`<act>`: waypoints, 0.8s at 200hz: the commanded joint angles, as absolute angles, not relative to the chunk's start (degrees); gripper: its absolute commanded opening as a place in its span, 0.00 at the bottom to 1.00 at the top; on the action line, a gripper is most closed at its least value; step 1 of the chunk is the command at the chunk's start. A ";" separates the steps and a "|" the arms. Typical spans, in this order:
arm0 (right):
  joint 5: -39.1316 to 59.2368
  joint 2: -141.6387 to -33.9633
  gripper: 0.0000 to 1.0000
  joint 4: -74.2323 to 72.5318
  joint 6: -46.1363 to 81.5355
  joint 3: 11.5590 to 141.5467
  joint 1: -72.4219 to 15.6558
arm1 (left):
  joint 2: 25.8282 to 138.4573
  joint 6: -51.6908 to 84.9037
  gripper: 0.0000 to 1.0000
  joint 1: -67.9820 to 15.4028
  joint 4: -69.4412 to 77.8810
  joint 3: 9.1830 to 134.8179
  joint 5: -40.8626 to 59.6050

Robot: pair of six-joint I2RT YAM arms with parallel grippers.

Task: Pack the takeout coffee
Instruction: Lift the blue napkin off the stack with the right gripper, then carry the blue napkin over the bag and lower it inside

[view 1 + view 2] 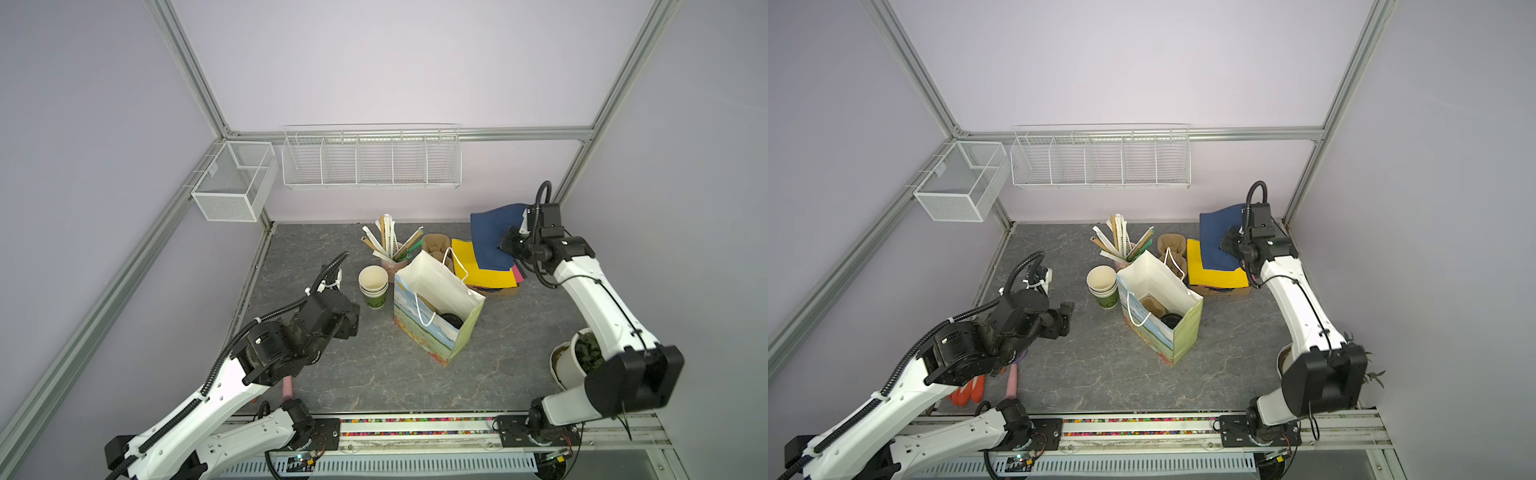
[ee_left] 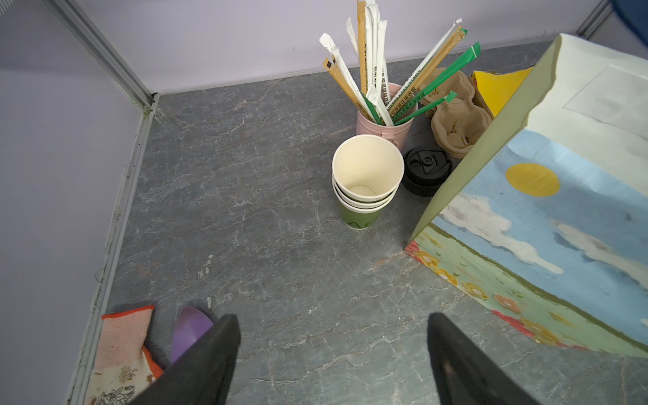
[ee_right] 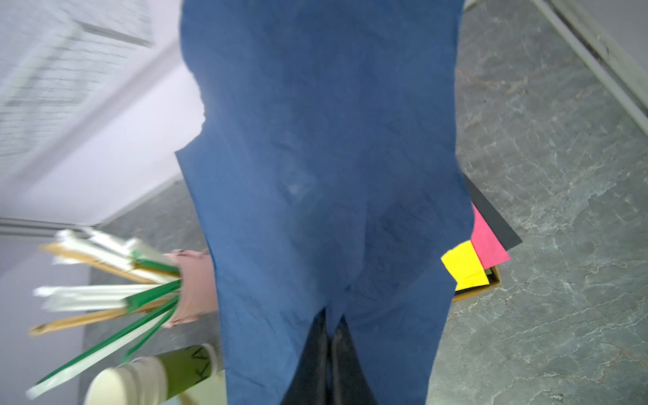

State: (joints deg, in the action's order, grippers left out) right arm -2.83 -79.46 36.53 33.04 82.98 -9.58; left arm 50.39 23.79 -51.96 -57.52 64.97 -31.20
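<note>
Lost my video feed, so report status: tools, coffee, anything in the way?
Left tool open, empty. Right tool shut on dark blue sheet. Black-lidded coffee cup inside painted white paper bag, only lid showing. Bag mouth unobstructed.

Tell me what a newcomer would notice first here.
The painted paper bag stands open mid-table, with the black lid of the takeout coffee showing inside. At the back right, the right gripper is shut on a blue sheet above a stack of coloured sheets. The left gripper stands open, left of the bag.
</note>
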 commanded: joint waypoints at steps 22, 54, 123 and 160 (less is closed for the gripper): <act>-1.02 -62.82 0.07 34.63 30.60 81.05 -15.26 | 48.76 21.14 0.88 -45.68 -50.65 62.00 -27.85; 6.20 -56.88 0.07 35.41 27.03 82.03 -20.76 | 47.30 19.38 0.89 -41.14 -47.59 59.29 -25.85; -6.03 -54.93 0.07 38.42 17.50 80.15 -48.60 | 45.84 18.22 0.90 -36.15 -44.55 54.27 -23.72; -10.65 -62.89 0.07 42.42 16.21 80.78 -55.13 | 46.33 18.28 0.90 -36.17 -44.56 53.80 -23.03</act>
State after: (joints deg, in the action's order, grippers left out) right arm -5.15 -58.00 38.98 18.81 81.14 -52.90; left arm 46.28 19.25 -36.38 -45.23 54.13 -23.83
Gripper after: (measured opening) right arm 0.072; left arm 0.897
